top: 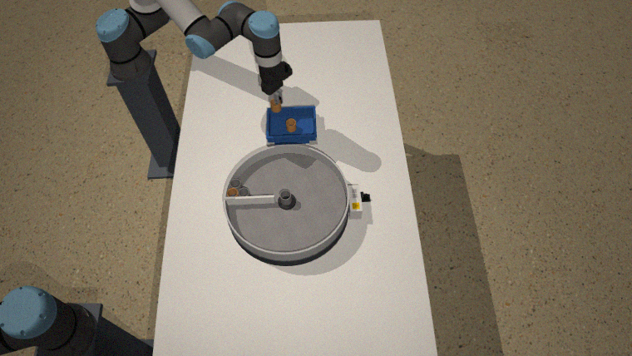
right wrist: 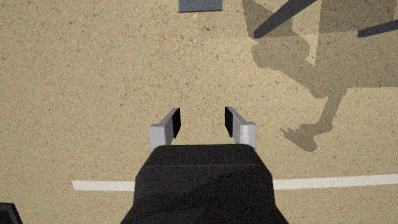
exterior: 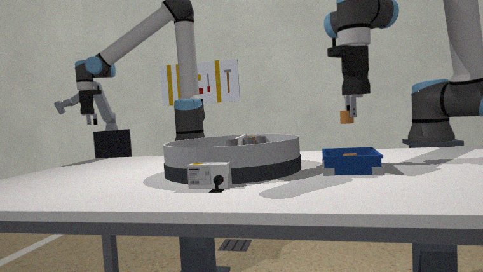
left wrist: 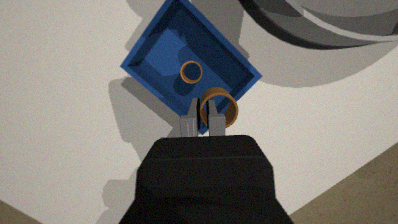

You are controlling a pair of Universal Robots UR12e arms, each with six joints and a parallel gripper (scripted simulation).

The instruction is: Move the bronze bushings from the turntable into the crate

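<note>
- Left gripper [top: 277, 98] [exterior: 350, 112] [left wrist: 202, 107]: nearly closed, pinching one bronze bushing's wall [top: 275, 107] [exterior: 345, 118] [left wrist: 234, 115] above the blue crate [top: 314, 126] [exterior: 353, 166] [left wrist: 160, 90].
- Second bronze bushing [top: 290, 127] [exterior: 349, 154] [left wrist: 182, 72]: inside the crate.
- Third bronze bushing [top: 232, 192]: on the turntable [top: 300, 229] [exterior: 232, 153] [left wrist: 325, 43], beside steel bushings [top: 244, 191].
- Right gripper [exterior: 91, 119] [right wrist: 203, 121]: wide open, nothing held.

Crate [top: 269, 137] [exterior: 351, 165] [left wrist: 165, 95]: blue. Bushing in crate [top: 290, 125] [exterior: 349, 154] [left wrist: 182, 72] and bushing at left arm's fingers [top: 275, 106] [exterior: 344, 117]: orange-brown. Turntable [top: 287, 250] [exterior: 232, 153]: light grey wall, dark band below. Bench [top: 309, 304] [exterior: 101, 199] [left wrist: 60, 130]: white top. Small box [top: 355, 194] [exterior: 206, 175]: white, dark print, yellow patch. Arm caps [top: 264, 24] [exterior: 189, 104]: light blue. Floor [top: 530, 132] [exterior: 149, 253] [right wrist: 100, 100]: tan, speckled. Floor stripe [exterior: 30, 250] [right wrist: 330, 181]: white. Right arm's fingers: silver, black pads [right wrist: 229, 121]. Wall board [exterior: 232, 81]: pale, yellow bars.
</note>
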